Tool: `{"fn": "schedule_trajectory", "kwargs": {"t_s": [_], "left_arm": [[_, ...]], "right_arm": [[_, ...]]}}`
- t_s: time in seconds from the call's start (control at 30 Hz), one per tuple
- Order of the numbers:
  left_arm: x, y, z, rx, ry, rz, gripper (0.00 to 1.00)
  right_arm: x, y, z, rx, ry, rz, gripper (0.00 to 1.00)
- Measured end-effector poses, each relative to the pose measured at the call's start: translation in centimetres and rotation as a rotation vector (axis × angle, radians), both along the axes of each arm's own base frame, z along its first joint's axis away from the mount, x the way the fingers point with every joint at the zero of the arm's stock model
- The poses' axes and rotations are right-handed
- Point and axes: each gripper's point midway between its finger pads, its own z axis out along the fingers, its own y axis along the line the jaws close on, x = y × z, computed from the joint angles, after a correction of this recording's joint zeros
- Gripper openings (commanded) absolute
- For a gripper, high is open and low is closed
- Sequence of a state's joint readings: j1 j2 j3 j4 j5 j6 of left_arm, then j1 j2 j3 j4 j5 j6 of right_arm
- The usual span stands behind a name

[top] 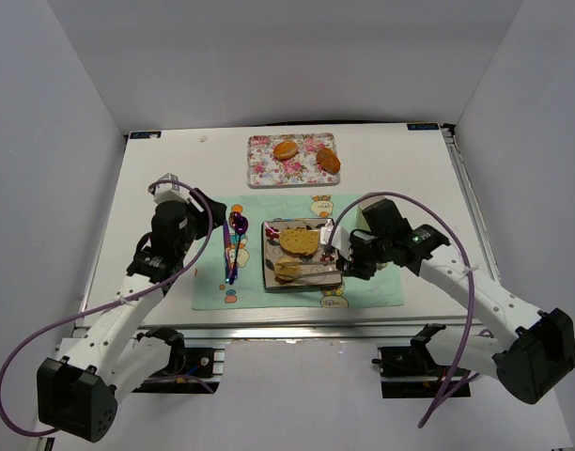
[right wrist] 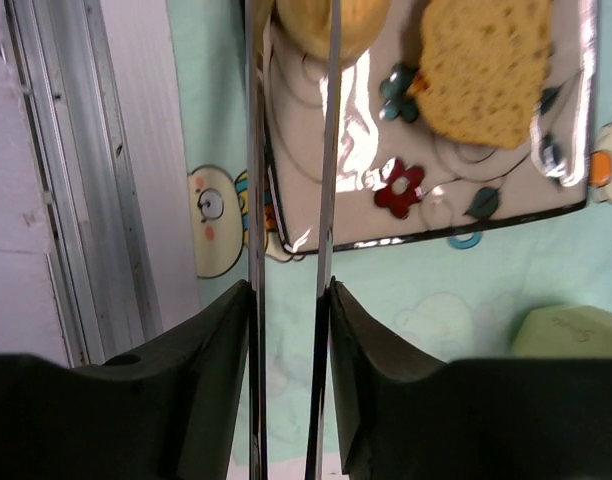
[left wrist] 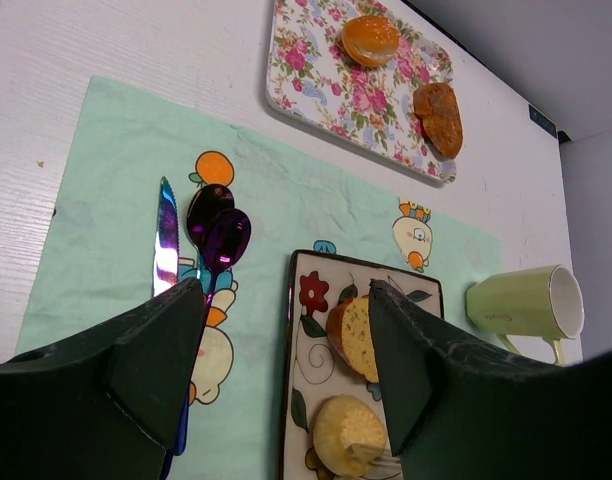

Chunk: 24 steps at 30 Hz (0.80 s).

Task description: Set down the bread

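On the left, the left gripper [left wrist: 283, 330] hangs released, jaws spread wide with nothing between them, above the left part of a mint-green placemat [top: 372, 287]. Below it on the mat a shiny knife [left wrist: 166, 235] lies lengthwise, with two dark purple spoons [left wrist: 218, 230] just to its right, their bowls pointing far.

In the middle of the mat sits a rectangular plate [top: 266, 254] with a flower pattern. The bread is on this plate: a slice of bread [top: 299, 241] on the far half and a small round roll [top: 287, 271] on the near half, close together.

At the far side of the table [top: 175, 169], just beyond the mat, a floral tray [top: 269, 169] carries an orange-topped bun [top: 286, 149] on its left and a brown pastry [top: 328, 160] on its right.

Metal tongs [right wrist: 324, 150] reach from the right across the near half of the plate, their tips at the round roll. From the wrist view I cannot tell whether the tips press it.

The right gripper [right wrist: 291, 300] grasps the tongs, one finger against each metal arm, at the plate's near right corner. A pale green mug [left wrist: 521, 300] stands upright on the mat, right of the plate.
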<state>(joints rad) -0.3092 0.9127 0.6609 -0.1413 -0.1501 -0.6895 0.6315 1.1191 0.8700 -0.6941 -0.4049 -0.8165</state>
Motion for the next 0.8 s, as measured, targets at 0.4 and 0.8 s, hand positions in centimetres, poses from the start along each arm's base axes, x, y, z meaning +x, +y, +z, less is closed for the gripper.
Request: {"fn": "schedule_trajectory", "kwargs": {"t_s": [0.4, 0.8], "left_arm": [[0.1, -0.2, 0.0, -0.003, 0.001, -0.011, 0.75], [0.0, -2.9, -0.3, -0.075, -0.017, -0.140, 0.08]], "right_arm": [[3.2, 2.8, 7.7, 0.177, -0.098, -0.086, 0.24], [21.7, -14.7, 10.3, 0.262, -0.117, -0.964, 0.00]]}}
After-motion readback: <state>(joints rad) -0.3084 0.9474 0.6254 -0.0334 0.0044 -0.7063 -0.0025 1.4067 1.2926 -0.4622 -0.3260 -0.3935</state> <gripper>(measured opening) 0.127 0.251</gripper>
